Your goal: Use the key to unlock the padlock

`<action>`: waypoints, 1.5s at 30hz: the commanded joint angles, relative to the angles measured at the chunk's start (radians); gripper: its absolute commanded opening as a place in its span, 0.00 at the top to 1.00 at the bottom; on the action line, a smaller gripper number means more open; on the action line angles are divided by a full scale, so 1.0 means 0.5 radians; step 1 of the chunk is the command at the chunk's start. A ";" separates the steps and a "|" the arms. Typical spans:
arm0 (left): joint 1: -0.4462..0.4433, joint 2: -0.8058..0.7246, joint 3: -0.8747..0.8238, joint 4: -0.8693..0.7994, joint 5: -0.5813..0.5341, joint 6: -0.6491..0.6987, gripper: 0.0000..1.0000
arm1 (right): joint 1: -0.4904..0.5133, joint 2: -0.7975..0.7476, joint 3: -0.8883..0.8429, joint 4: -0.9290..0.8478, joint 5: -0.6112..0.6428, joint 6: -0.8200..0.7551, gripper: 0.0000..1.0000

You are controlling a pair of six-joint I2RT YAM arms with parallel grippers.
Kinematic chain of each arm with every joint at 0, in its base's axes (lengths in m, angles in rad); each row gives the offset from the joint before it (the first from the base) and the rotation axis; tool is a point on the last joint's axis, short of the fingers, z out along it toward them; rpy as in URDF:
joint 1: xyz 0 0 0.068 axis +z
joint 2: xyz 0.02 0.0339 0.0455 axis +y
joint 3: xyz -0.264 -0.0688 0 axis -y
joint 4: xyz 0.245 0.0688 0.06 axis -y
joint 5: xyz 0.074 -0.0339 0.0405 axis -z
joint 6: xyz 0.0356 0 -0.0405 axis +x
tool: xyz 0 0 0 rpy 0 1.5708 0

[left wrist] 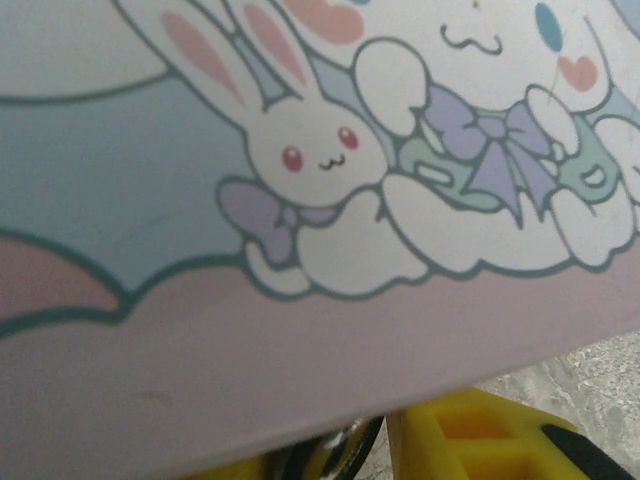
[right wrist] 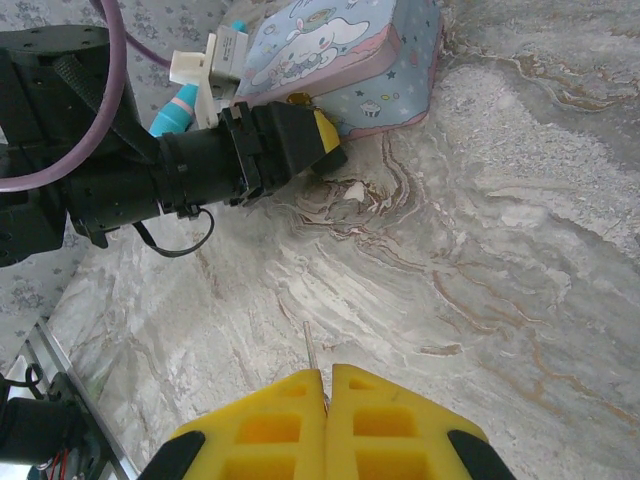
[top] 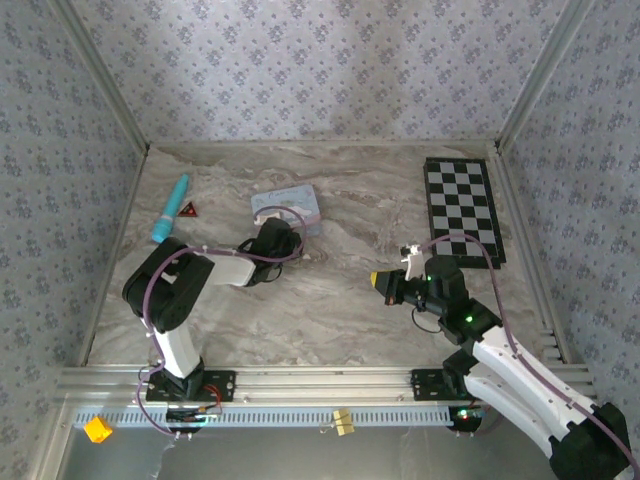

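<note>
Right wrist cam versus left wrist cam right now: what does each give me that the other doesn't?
Right wrist: the left gripper at the edge of the tin, and the right gripper shut on a thin silvery shaft, likely the key. Left wrist: the tin's bunny artwork close up, plus a dark curved metal piece under its edge beside a yellow finger; I cannot identify it. Both: the tin and marble table.

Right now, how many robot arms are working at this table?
2. The left arm bends toward the cartoon tin, left hand at its near edge. The right arm reaches in from the near right, right hand over bare tabletop.
</note>
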 commanded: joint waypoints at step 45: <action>-0.033 -0.284 0.344 -1.072 0.660 -0.314 0.99 | 0.447 0.825 -0.130 0.972 0.240 0.627 1.00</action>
